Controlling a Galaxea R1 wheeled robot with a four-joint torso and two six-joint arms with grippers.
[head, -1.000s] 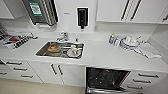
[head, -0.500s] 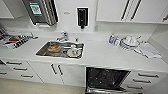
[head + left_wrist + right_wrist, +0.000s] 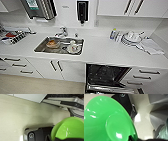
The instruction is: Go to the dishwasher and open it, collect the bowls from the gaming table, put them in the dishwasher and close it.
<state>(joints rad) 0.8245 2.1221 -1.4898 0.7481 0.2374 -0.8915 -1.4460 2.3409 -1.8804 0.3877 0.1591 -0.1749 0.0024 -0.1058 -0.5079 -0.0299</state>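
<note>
Green bowl close up against the left wrist camera, and a green bowl likewise large before the right wrist camera; cannot tell whether 1 bowl or 2. Cannot tell either whether the left gripper or the right gripper is clenched on a rim or slack, since the grasp itself is hidden. Judged as the loading step: bowl brought low beside the dishwasher, which sits at 5 o'clock in the head view, under the counter, with its door dropped open and the dark interior exposed. To do it well: keep low over the pale floor, come in square to the open mouth, clear the door edge before lowering, tip the bowl so its hollow faces down or sideways into the rack, and let go only once seated. Round bowl, so no true long axis; hollow turned toward each camera, tilted rather than level. Dishwasher mouth pointing out from the cabinets toward the robot, its long axis running along the counter front, from 9 to 3 o'clock. Sink with dishes at 9 o'clock of centre, stacked plates at 2 o'clock, both well apart from the work.
</note>
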